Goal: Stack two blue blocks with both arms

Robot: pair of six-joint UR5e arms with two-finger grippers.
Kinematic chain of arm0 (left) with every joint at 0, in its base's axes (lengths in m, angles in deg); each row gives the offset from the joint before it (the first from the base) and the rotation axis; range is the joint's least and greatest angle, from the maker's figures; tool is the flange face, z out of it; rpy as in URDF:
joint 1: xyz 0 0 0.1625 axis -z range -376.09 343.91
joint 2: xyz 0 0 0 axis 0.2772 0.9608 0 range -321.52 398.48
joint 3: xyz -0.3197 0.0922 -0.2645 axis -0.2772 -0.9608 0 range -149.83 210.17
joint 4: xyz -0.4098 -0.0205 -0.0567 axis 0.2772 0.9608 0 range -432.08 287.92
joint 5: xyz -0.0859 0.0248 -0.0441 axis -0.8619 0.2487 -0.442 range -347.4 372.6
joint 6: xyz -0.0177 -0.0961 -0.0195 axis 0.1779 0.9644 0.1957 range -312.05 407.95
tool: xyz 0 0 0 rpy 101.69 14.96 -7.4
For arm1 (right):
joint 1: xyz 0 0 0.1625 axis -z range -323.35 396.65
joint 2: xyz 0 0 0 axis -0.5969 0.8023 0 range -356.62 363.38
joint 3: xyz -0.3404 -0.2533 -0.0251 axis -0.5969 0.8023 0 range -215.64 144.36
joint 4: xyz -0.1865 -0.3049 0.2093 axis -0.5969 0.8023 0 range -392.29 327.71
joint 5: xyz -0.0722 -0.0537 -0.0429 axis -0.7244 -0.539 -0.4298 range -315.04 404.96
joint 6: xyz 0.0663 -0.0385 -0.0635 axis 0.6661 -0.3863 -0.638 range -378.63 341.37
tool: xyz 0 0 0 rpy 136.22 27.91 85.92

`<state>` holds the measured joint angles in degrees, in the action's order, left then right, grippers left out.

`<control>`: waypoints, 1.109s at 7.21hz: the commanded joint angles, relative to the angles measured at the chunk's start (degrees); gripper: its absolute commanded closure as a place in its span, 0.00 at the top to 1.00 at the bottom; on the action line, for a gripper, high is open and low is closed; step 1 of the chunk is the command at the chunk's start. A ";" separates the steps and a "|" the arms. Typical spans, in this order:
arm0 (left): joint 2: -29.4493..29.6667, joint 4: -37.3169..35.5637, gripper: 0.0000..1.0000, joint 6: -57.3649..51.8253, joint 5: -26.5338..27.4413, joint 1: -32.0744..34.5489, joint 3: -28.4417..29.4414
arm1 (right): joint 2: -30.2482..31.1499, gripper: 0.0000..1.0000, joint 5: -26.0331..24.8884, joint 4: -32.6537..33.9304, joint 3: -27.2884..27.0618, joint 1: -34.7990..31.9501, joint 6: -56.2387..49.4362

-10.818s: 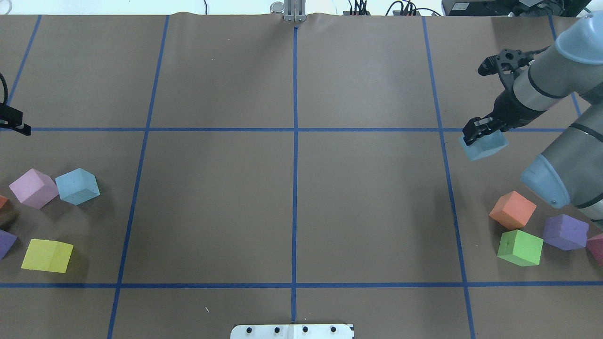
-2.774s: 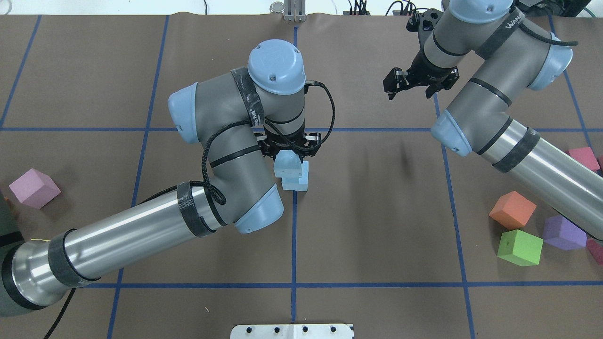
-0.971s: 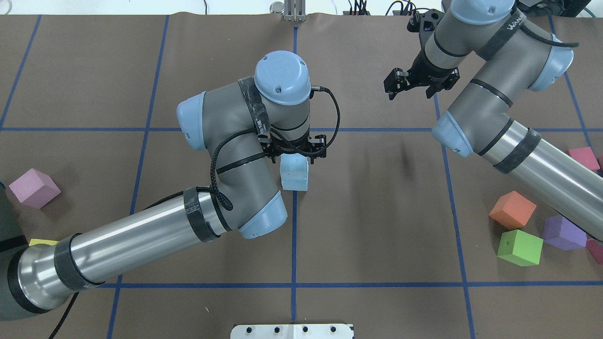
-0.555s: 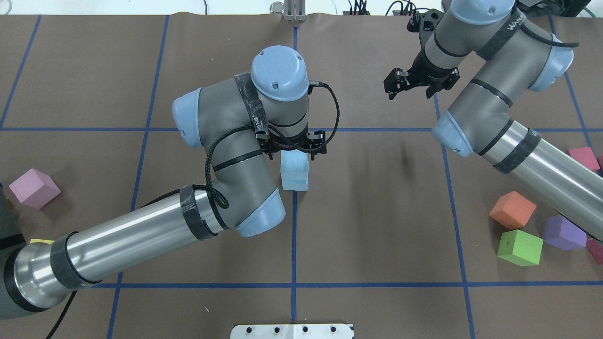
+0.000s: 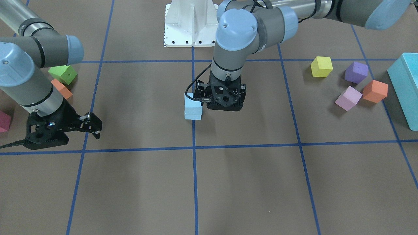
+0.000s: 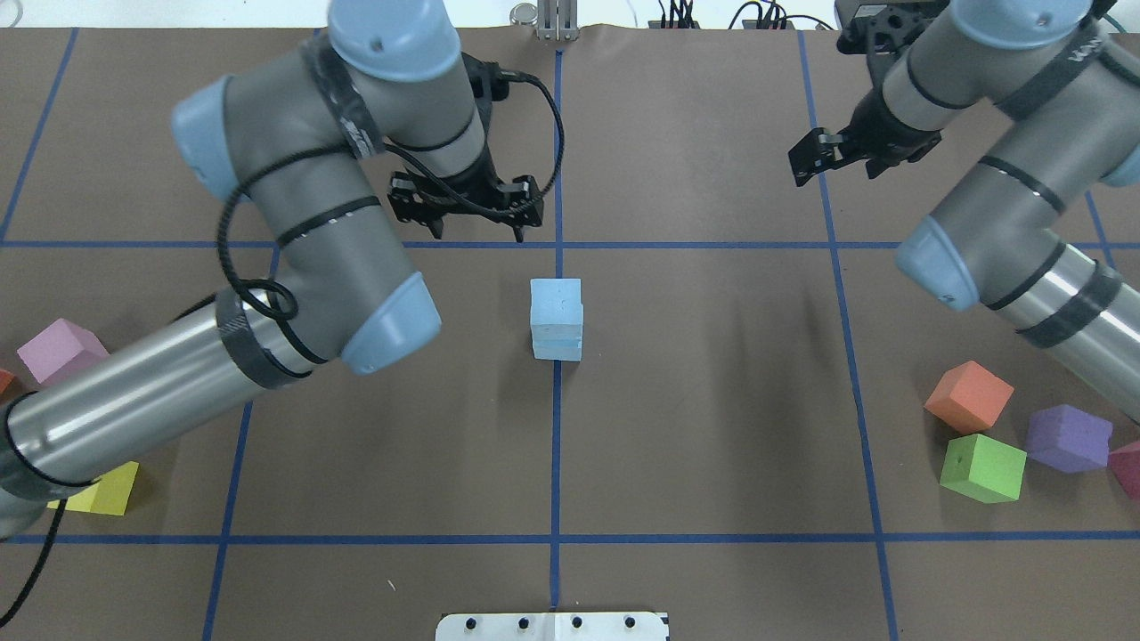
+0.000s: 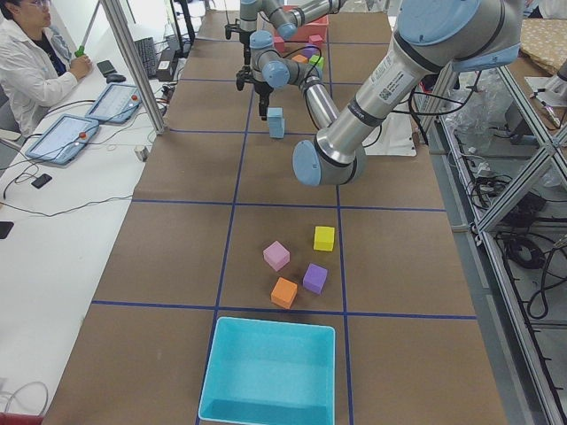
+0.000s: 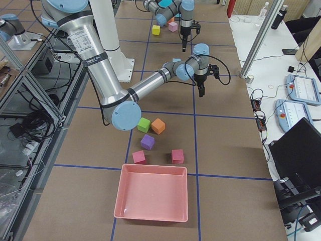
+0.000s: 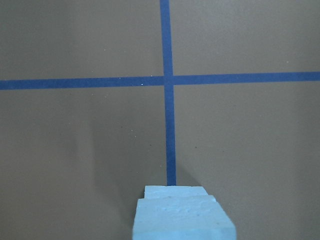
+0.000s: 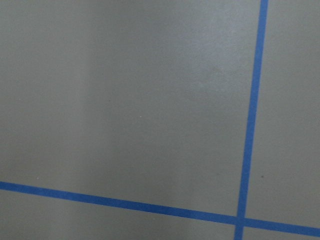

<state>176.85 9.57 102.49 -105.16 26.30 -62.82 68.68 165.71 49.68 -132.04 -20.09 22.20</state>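
Left pincer [image 6: 478,230] is spread wide with nothing in it, hanging above centre in the overhead view, just up-frame of the blue blocks [image 6: 557,319] and not touching them. Right pincer [image 6: 833,162] is also apart and empty, moving off to the right in the upper right, well away from everything.

The blocks sit dead centre on the surface [image 6: 712,427], one on top of the other, right over the vertical tape line [image 6: 556,445]. The top one is squared up pretty well. The left wrist view shows a small step along one edge, so it isn't perfectly flush, but most of its base is supported.

To me the stacking looks done, and what's left is getting that left arm clear. I'd go straight up first, then back, keeping the fingers wide. I'd also watch the looping black cable [image 6: 548,116] and the fat elbow, since either could swipe the tower on a lazy sideways swing. The right arm can just stay out of it.

The cubes look like matte foam, a bit pitted, with softish edges and flat faces. I'd guess foam on foam grips okay, but they're probably light enough that a small nudge would topple them. The surface is brown paper, flat and dull, gridded with blue tape. The other coloured cubes sit far off at the frame's lower corners.
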 commanded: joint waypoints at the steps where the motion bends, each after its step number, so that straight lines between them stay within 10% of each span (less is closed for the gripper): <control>1: -6.49 -5.78 1.00 -13.25 -1.23 8.89 -8.75 | 4.75 1.00 1.85 0.21 -4.41 -5.90 -2.86; 8: -27.07 -5.63 1.00 -64.84 -19.17 42.48 0.67 | 29.34 1.00 11.17 0.65 -9.95 -24.11 -15.25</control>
<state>152.61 3.74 46.52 -123.06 64.42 -66.41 94.98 176.33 50.31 -141.72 -43.12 8.14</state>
